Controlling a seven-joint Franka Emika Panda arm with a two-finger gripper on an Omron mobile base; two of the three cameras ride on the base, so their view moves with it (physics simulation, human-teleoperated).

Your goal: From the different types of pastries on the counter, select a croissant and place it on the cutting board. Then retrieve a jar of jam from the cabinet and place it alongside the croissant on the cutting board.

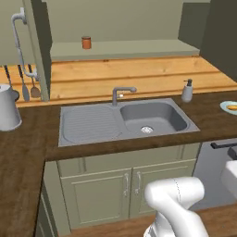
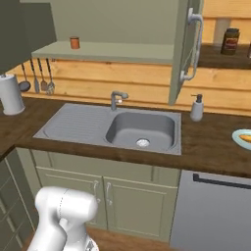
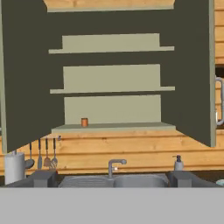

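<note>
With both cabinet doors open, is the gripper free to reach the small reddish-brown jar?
Probably yes: the small reddish-brown jar stands alone on the lowest pale shelf, doors swung wide, open gripper facing it from well back.

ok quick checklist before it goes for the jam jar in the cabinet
1. Cabinet doors open: ok. In the hand view both doors of the cabinet stand wide open.
2. Jar located: ok. The jar of jam stands upright on the bottom shelf, towards its left end.
3. Room around the jar: ok. Nothing stands beside it on that shelf.
4. Gripper ready: ok. The gripper is open and holds nothing.
5. Gripper aimed at the jar: not ok. The jar sits far off, above and left of the fingertips.
6. Croissant on the cutting board: cannot tell.
</note>
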